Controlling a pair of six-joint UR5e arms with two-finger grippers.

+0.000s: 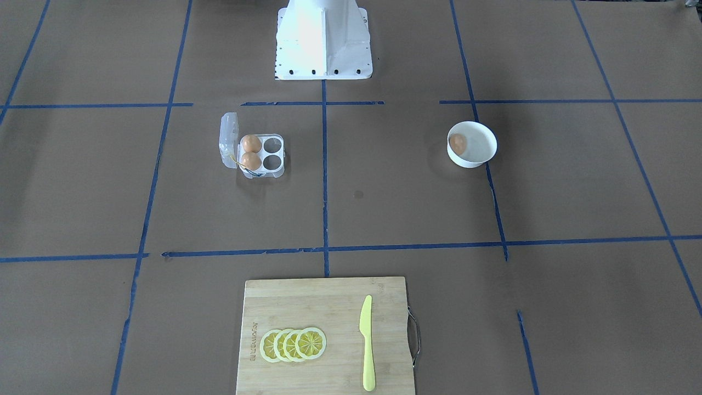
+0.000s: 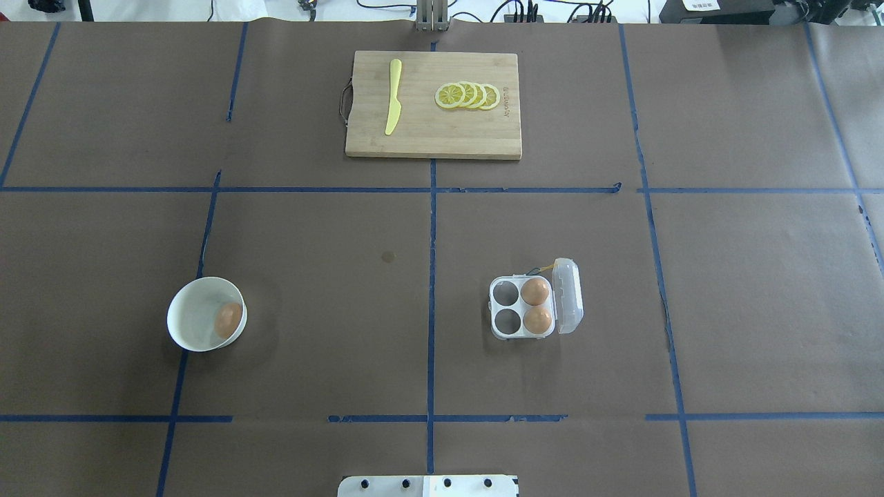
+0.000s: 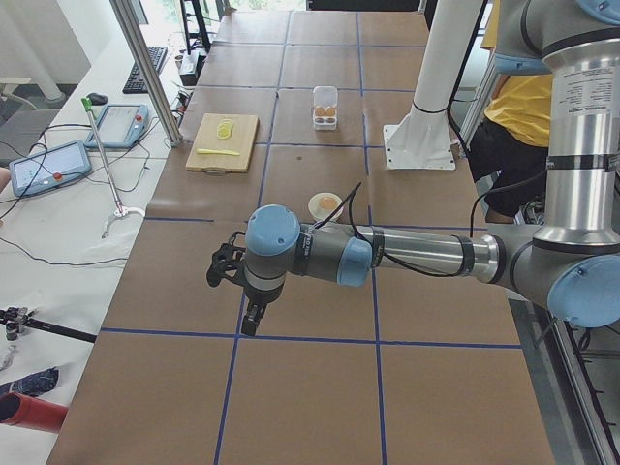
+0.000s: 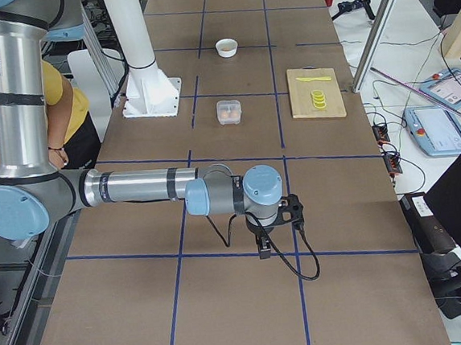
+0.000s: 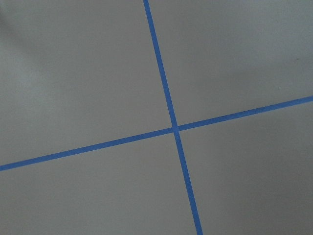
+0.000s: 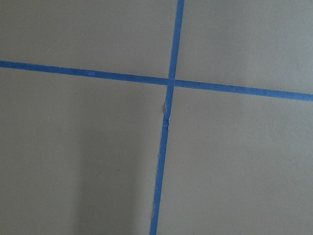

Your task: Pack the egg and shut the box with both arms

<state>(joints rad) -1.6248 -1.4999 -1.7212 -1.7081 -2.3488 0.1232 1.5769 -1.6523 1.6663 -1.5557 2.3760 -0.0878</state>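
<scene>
One orange-brown egg (image 2: 228, 319) lies in the white bowl (image 2: 181, 298) at the table's left. The clear box (image 2: 521, 307) stands right of centre with its lid (image 2: 570, 295) open on the right side. It holds two eggs (image 2: 535, 291) in the cells by the lid, and the other two cells are empty. The left gripper (image 3: 250, 320) hangs over bare paper far from the bowl, and I cannot tell if it is open or shut. The right gripper (image 4: 264, 246) hangs likewise far from the box, and I cannot tell its state. Both wrist views show only paper and blue tape.
A wooden cutting board (image 2: 433, 131) with lemon slices (image 2: 468, 95) and a yellow knife (image 2: 393, 96) lies at the far middle. The white pedestal (image 1: 322, 41) stands at the robot's side. A person in yellow (image 3: 518, 107) stands behind the robot.
</scene>
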